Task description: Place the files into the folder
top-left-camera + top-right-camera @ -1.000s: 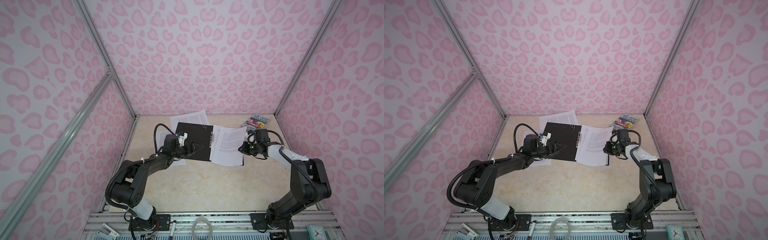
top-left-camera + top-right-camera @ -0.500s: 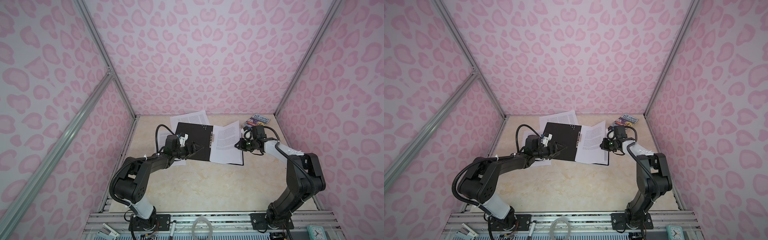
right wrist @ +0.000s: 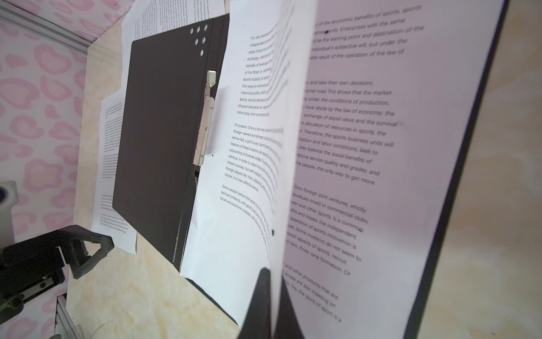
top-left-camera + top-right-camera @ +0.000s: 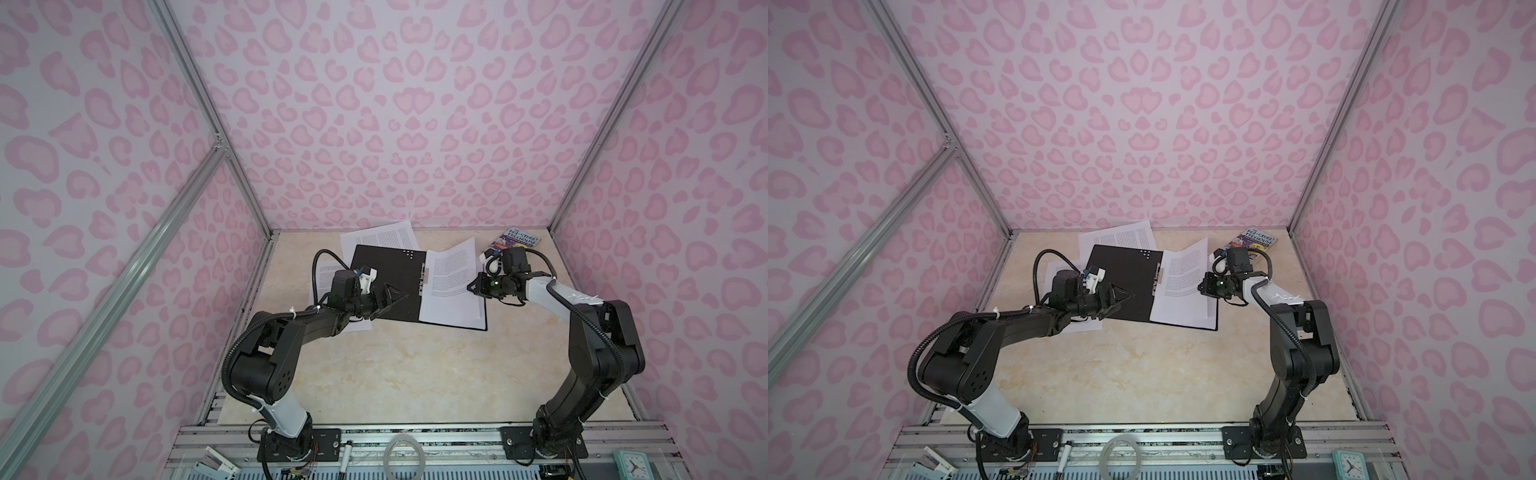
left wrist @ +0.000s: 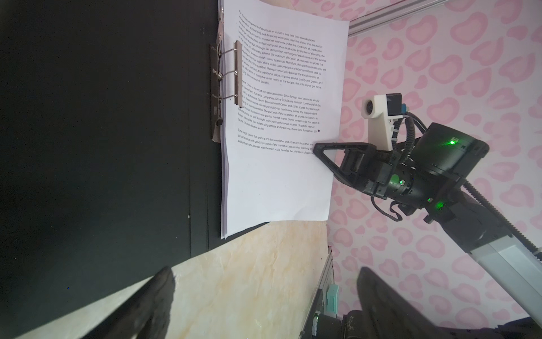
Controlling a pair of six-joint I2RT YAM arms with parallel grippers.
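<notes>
Nearer than the folder [image 4: 386, 286], the table [image 4: 415, 374] lies open across most of its width, the widest way in. Over the folder's black left leaf the left gripper [image 4: 390, 303] hangs with jaws wide apart, while at its right edge the right gripper [image 4: 471, 287], clamped on a sheet [image 4: 451, 266] raised off the files [image 4: 451, 311], blocks that side, the tilted sheet leaving the spine clip [image 4: 424, 280] in view. Beyond the folder loose sheets [image 4: 382, 237] reach almost to the back wall [image 4: 395, 124], more lie along its left edge, and a book [image 4: 519, 241] sits off its far right corner, just behind the right gripper.
</notes>
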